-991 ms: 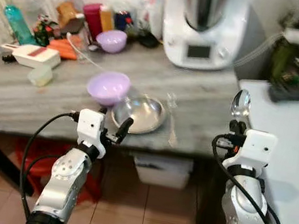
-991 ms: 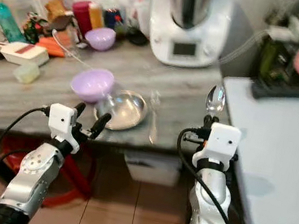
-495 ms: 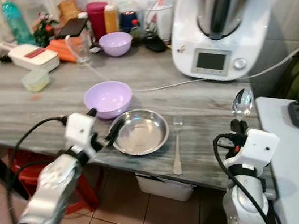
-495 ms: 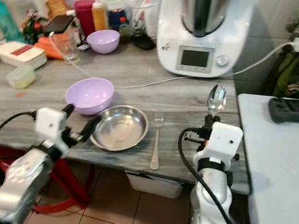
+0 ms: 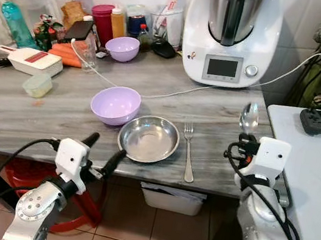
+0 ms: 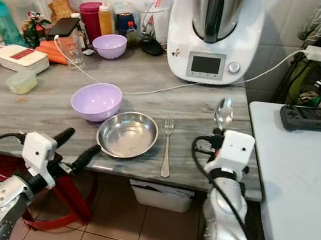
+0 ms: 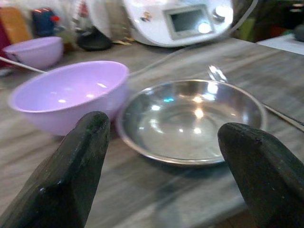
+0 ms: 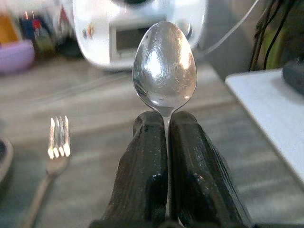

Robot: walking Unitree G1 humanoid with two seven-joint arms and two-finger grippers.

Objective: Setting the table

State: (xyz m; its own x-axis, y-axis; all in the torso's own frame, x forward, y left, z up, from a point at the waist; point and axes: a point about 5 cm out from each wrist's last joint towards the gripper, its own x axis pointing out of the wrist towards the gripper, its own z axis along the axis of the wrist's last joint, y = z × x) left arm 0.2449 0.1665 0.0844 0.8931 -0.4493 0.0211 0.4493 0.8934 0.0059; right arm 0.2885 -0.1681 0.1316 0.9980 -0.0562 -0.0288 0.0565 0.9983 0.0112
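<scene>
The left gripper point(image 5: 101, 152) has dropped back from the steel plate point(image 5: 149, 138), fingers wide apart and empty, while the right gripper point(image 5: 245, 138), squeezing the spoon point(image 5: 249, 117) upright, should lay it gently just to the right of the fork point(image 5: 188, 150).

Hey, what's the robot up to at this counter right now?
It is setting a place at the grey counter. The right gripper is shut on a spoon, held bowl-up above the counter's right end. A steel plate sits near the front edge, with a fork beside it on the right and a purple bowl touching its left rim. The left gripper is open, low in front of the plate.
</scene>
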